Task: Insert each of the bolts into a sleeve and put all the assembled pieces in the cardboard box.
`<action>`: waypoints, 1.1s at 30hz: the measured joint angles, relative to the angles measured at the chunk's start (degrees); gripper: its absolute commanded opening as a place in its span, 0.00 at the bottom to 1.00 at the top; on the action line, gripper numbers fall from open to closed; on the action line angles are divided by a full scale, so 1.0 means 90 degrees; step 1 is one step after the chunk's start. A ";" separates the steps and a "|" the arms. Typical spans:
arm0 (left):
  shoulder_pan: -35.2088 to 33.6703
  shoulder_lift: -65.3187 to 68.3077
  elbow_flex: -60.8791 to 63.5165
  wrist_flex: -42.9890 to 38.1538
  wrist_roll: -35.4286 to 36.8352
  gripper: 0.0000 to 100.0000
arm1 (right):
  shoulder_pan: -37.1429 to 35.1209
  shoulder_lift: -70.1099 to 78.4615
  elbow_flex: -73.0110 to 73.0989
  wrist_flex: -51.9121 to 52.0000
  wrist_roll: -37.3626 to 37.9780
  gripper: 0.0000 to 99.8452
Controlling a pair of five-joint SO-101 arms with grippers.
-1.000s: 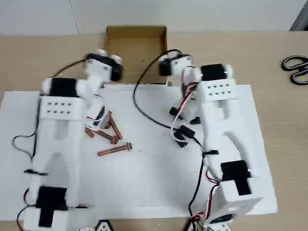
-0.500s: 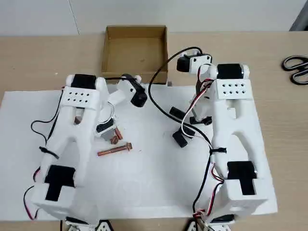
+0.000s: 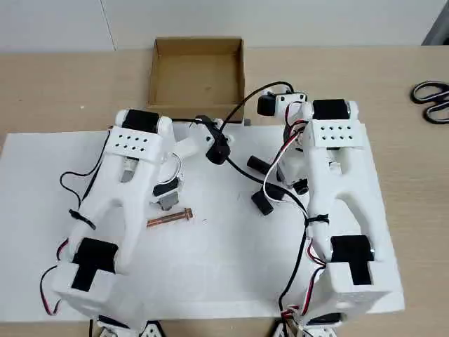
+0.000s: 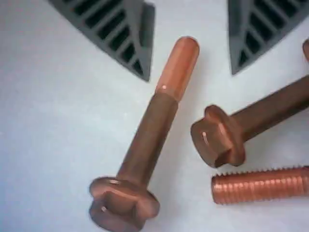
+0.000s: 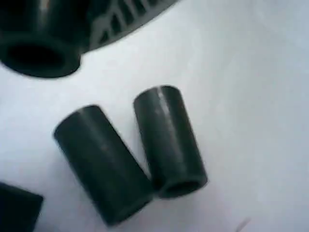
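Note:
Several copper bolts lie on the white sheet. In the left wrist view one bolt (image 4: 145,145) points its plain tip between the fingers of my open left gripper (image 4: 189,72), which hangs just above the sheet. A second bolt (image 4: 227,133) and a threaded shank (image 4: 260,183) lie beside it. In the high view a single bolt (image 3: 168,219) shows next to the left gripper (image 3: 165,195). Two black sleeves (image 5: 104,169) (image 5: 169,140) lie side by side under my right gripper (image 3: 298,177), and a third sleeve (image 5: 38,41) sits close against it. The cardboard box (image 3: 158,70) stands at the back.
A white sheet (image 3: 224,274) covers the table between the arms. One more black sleeve lies mid-sheet among the right arm's cables. Scissors (image 3: 431,98) rest at the far right on the bare wood.
The left arm has swung to the right and come down over the pile of bolts, hiding most of them in the high view. The right arm shifted slightly to the right.

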 measured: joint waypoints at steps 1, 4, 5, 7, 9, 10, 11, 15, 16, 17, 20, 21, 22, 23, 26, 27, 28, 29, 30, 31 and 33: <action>0.0000 0.0000 0.0000 0.0000 0.0000 0.10 | 0.0000 0.0000 0.0000 0.0000 0.0000 0.01; 0.0068 0.0029 0.0000 0.0000 0.0020 0.10 | 0.0010 0.0000 0.0000 0.0000 0.0000 0.01; 0.0147 0.0029 0.0000 0.0000 0.0029 0.10 | 0.0010 0.0000 0.0000 0.0000 0.0000 0.01; 0.0313 0.0029 0.0000 0.0000 0.0088 0.10 | 0.0010 0.0000 0.0000 0.0000 0.0000 0.01; 0.0469 0.0029 0.0000 0.0000 0.0176 0.10 | 0.0010 0.0000 0.0000 0.0000 0.0000 0.01; 0.0547 0.0029 0.0000 0.0000 0.0205 0.10 | 0.0010 0.0000 0.0000 0.0000 0.0000 0.01; 0.0596 0.0029 0.0000 0.0000 0.0215 0.10 | 0.0020 0.0000 0.0000 0.0000 0.0000 0.01; 0.0615 0.0029 0.0000 0.0010 0.0254 0.10 | 0.0039 0.0000 0.0000 0.0000 0.0000 0.01; 0.0615 0.0029 0.0000 0.0010 0.0283 0.10 | 0.0039 0.0000 0.0000 0.0000 0.0000 0.01; 0.0615 0.0029 0.0029 0.0010 0.0283 0.10 | 0.0039 0.0000 0.0000 0.0000 0.0000 0.01; 0.0615 0.0029 0.0049 0.0010 0.0283 0.10 | 0.0039 0.0000 0.0000 0.0000 0.0000 0.01; 0.0615 0.0029 0.0049 0.0010 0.0283 0.10 | 0.0039 0.0000 0.0000 0.0000 0.0000 0.01; 0.0596 0.0029 0.0049 0.0010 0.0283 0.10 | 0.0039 0.0000 0.0000 0.0000 0.0000 0.01; 0.0586 0.0029 0.0049 0.0010 0.0283 0.10 | 0.0039 0.0000 0.0000 0.0000 0.0000 0.01; 0.0586 0.0147 0.0059 0.0010 0.0283 0.10 | 0.0039 0.0000 0.0000 0.0000 0.0000 0.01; 0.0586 0.0244 0.0059 0.0010 0.0283 0.10 | 0.0039 0.0000 0.0000 0.0000 0.0000 0.01; 0.0567 0.0352 0.0059 0.0010 0.0283 0.10 | 0.0039 0.0000 0.0000 0.0000 0.0000 0.01; 0.0537 0.0479 0.0059 0.0010 0.0283 0.10 | 0.0039 0.0000 0.0000 0.0000 0.0000 0.01; 0.0508 0.0596 0.0059 0.0010 0.0283 0.10 | 0.0039 0.0000 0.0000 0.0000 0.0000 0.01; 0.0469 0.0694 0.0059 0.0010 0.0283 0.10 | 0.0039 0.0000 0.0000 0.0000 0.0000 0.01; 0.0400 0.0733 0.0059 0.0010 0.0283 0.10 | 0.0039 0.0000 0.0000 0.0000 0.0000 0.01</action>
